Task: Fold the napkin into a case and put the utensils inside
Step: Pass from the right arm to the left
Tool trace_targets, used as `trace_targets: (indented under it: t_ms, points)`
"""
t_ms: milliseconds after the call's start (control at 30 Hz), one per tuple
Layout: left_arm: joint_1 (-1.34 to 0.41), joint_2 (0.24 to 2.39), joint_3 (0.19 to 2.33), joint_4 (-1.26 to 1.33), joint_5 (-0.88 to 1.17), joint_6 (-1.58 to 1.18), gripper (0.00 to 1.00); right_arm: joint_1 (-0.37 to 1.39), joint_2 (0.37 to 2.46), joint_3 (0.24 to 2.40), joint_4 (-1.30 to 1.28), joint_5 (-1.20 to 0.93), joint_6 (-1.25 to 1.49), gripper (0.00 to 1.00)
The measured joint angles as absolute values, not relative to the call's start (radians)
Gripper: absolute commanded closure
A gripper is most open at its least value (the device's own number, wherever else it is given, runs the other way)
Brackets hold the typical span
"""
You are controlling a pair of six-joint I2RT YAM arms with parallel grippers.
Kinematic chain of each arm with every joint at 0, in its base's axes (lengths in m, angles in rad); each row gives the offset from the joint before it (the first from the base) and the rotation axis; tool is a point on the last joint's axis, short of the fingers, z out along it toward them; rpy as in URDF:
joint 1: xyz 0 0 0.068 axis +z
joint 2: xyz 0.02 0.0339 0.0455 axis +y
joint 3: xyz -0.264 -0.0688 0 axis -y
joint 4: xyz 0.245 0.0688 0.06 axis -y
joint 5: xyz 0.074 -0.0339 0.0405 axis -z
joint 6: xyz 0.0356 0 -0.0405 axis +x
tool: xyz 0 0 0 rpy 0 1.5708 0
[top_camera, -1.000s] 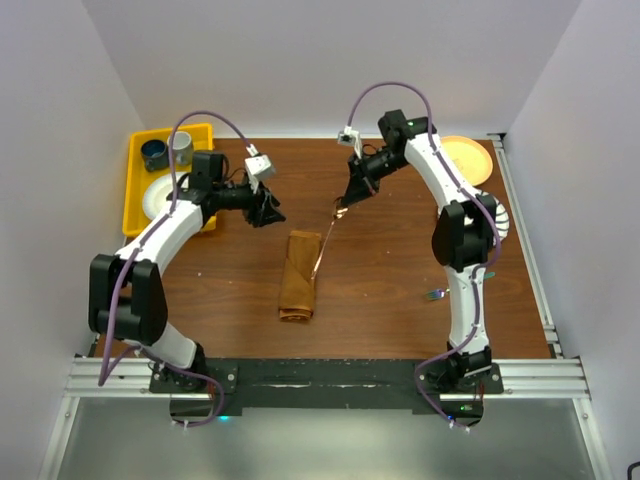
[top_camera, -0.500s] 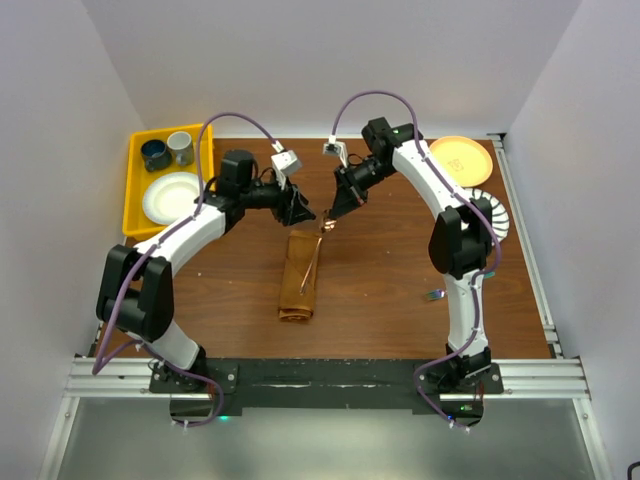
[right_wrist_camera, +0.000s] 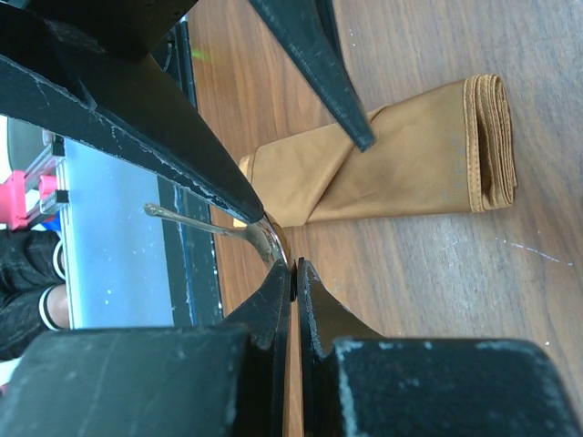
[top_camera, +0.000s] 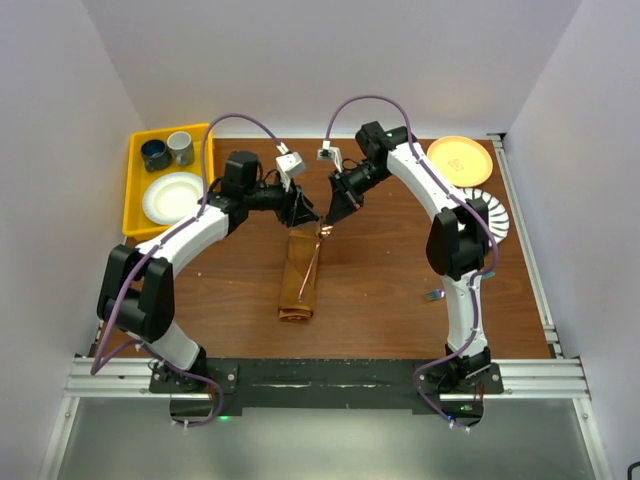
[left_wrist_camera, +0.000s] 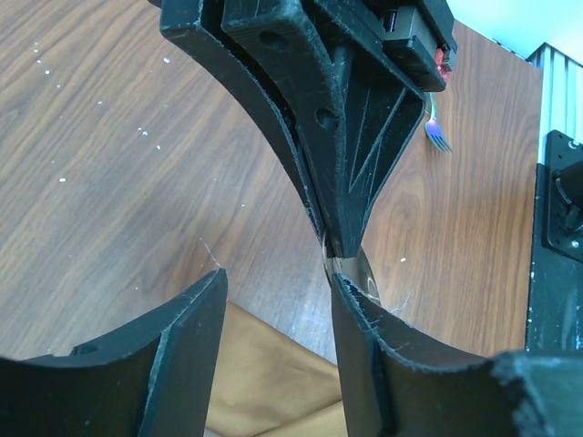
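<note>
Rust-brown cloth folded into a narrow case [top_camera: 298, 282] lies lengthwise at the middle of the wooden surface [top_camera: 380, 270], its short ends toward the top and bottom of the overhead view. In the right wrist view one short end shows stacked, stitched layers.

Both arms meet just above the case's upper end. The right fingers [right_wrist_camera: 314, 309] are pressed tight together, pinching a thin spoon [top_camera: 314, 258] at its bowl. The handle slants down and left over the cloth. Whether its tip touches the cloth or sits inside a fold cannot be told.

The left fingers [left_wrist_camera: 187, 332] stand partly apart with nothing between them. They hang just beside the right pair, above the case's upper end. In the left wrist view the cloth fills the gap at the bottom of the frame.

A fork [top_camera: 434, 294] lies alone at the lower right of the surface, well apart from the case.

At the upper left, a yellow tray [top_camera: 133, 180] holds a dark cup [top_camera: 155, 155], a grey cup [top_camera: 181, 148] and a white plate [top_camera: 172, 197]. An orange plate [top_camera: 460, 158] sits at the upper right.
</note>
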State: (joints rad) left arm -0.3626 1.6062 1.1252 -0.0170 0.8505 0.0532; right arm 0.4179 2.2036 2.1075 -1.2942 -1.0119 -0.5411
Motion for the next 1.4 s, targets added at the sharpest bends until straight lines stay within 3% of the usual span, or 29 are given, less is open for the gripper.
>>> trace_targets:
  t_ms: [233,433,533,633,733,867,933,1000,1033,1133,1233,1400]
  points:
    - [-0.369,1.607,1.123,-0.017,0.869,0.036,0.59,0.42,2.204,2.107,-1.295,-1.006,-0.537,1.0]
    - [-0.373,1.613,1.118,-0.016,0.89,0.025,0.59,0.43,2.204,2.107,-1.293,-0.994,-0.53,1.0]
    - [-0.381,1.62,1.114,-0.017,0.895,0.018,0.55,0.439,2.204,2.107,-1.293,-0.994,-0.523,1.0]
    - [-0.385,1.625,1.113,-0.017,0.896,0.015,0.71,0.444,2.204,2.107,-1.292,-0.994,-0.52,1.0]
    - [-0.388,1.625,1.11,-0.017,0.903,0.009,1.0,0.445,2.204,2.107,-1.283,-0.986,-0.517,1.0]
    - [-0.393,1.625,1.107,-0.014,0.89,-0.014,1.0,0.445,2.204,2.107,-1.279,-0.983,-0.516,1.0]
    - [-0.391,1.627,1.107,-0.014,0.891,-0.031,1.0,0.445,2.204,2.108,-1.275,-0.982,-0.509,0.88]
    - [-0.385,1.631,1.107,-0.012,0.894,-0.051,1.0,0.445,2.204,2.108,-1.273,-0.982,-0.497,0.85]
    - [-0.381,1.633,1.105,-0.006,0.897,-0.065,1.0,0.445,2.204,2.108,-1.269,-0.983,-0.49,0.71]
    - [-0.362,1.645,1.096,0.023,0.909,-0.114,1.0,0.444,2.204,2.108,-1.251,-0.992,-0.454,0.43]
    - [-0.318,1.691,1.096,0.057,0.914,-0.167,1.0,0.433,2.204,2.109,-1.216,-0.999,-0.407,0.37]
    - [-0.22,1.835,1.154,0.112,0.912,-0.255,1.0,0.367,2.204,2.105,-1.15,-1.013,-0.349,0.36]
